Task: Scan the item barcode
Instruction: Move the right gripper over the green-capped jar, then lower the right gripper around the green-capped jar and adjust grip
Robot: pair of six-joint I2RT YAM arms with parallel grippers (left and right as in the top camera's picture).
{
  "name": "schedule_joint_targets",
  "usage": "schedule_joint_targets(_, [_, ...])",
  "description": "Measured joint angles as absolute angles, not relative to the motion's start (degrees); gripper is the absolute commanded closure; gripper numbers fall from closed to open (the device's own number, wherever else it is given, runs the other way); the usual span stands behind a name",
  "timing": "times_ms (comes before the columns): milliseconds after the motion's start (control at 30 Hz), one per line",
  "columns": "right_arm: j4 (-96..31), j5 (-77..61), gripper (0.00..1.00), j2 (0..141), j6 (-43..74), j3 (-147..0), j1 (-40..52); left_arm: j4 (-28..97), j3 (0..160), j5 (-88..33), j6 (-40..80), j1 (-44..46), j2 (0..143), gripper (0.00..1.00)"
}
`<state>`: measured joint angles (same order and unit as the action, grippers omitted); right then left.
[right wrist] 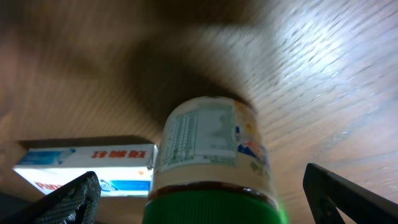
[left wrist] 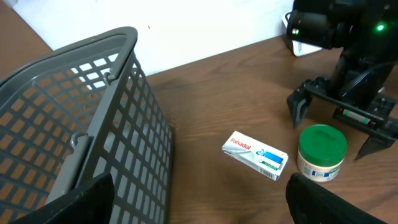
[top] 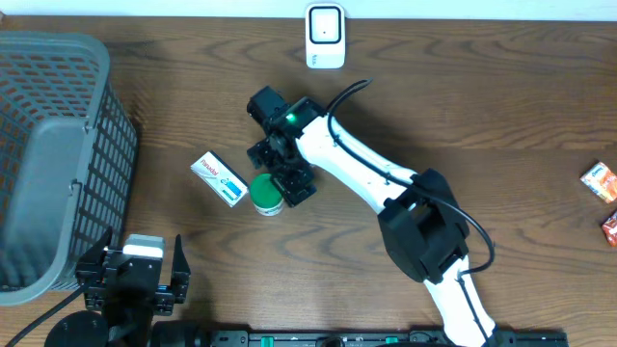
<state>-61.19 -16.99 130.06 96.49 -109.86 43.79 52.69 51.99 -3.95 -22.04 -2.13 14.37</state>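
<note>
Straddling the green-lidded cream plastic jar (top: 267,193), the right gripper (top: 281,173) stands spread, seemingly to grasp it; left gripper (top: 138,280), well apart, likewise spread.

Light falls evenly in the sharp overhead view, leaving only soft shadows on the counter (top: 521,106). In the left wrist view the wall (left wrist: 205,25) burns out to flat white. The right wrist view is blurred toward the top, with bright glare on the wood at upper right and a dark shadow behind the jar (right wrist: 211,149).
</note>
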Motion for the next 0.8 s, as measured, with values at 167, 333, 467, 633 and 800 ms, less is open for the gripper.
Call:
schedule_joint_targets(167, [-60.12,-17.12,0.01,130.06,96.64,-109.86,44.97,52.69,51.99,-3.95,-22.04,-2.13,14.37,0.14])
schedule_joint_targets(333, [-60.16,-16.32,0.14,130.08,96.95,-109.86,46.09,52.69,51.99,-3.95,-22.04,-2.13,14.37,0.14])
schedule_joint_targets(467, [-60.38,-15.40,0.25,130.17,97.17,-109.86,47.22,52.69,51.99,-3.95,-22.04,-2.13,14.37,0.14])
schedule_joint_targets(633, [-60.99,-14.68,0.27,130.41,97.10,-109.86,48.14,52.69,51.99,-3.95,-22.04,-2.13,14.37,0.14])
schedule_joint_targets(800, [-63.16,-12.91,0.30,130.56,93.97,-109.86,48.38,52.69,51.99,-3.95,-22.04,-2.13,14.37,0.14])
